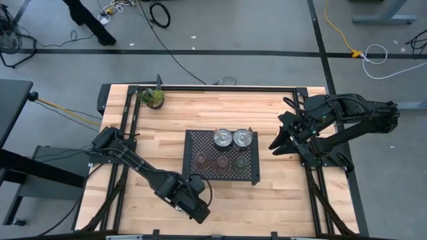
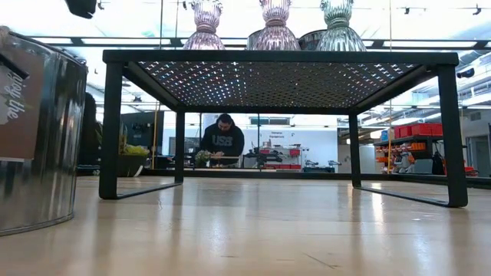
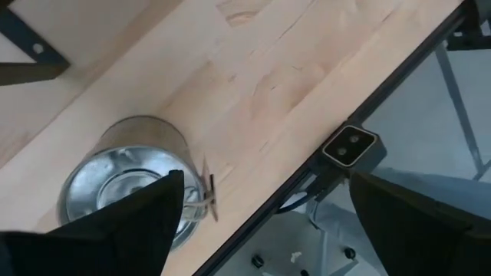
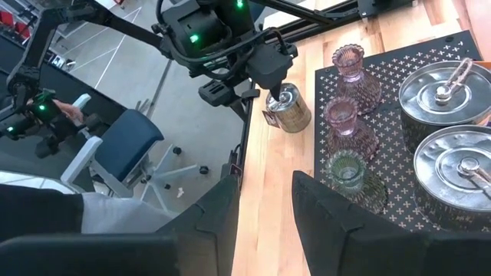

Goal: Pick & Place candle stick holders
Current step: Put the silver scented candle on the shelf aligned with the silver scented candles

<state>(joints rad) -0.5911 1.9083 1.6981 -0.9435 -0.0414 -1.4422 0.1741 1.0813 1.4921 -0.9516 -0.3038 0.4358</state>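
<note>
Two silver cups (image 1: 222, 139) (image 1: 241, 139) and three tinted glass holders (image 1: 201, 160) (image 1: 221, 162) (image 1: 240, 162) stand on the black mesh tray (image 1: 189, 143). The third silver cup (image 3: 126, 184) stands upright on the table near its near edge, left of the tray; it also shows in the right wrist view (image 4: 290, 110) and the low view (image 2: 38, 130). My left gripper (image 3: 265, 176) hangs over it, open wide, with one finger (image 3: 130, 222) above the cup's mouth. My right gripper (image 1: 277, 145) is open and empty, right of the tray. My left gripper has one finger (image 3: 157, 201) over the near part of the silver cup's rim (image 3: 180, 149), coming from above; the finger hides the place, and I cannot tell whether it touches. The other finger (image 3: 414, 222) stands clear, past the table's edge. The cup stands upright on the table.
A small green plant (image 1: 152, 98) stands at the far left corner. A black frame rail (image 1: 220, 88) runs along the table's edges, with a small camera (image 3: 351, 147) at the near edge. A person (image 2: 222, 138) shows in the room behind. Bare wood (image 1: 287, 193) lies right of the tray.
</note>
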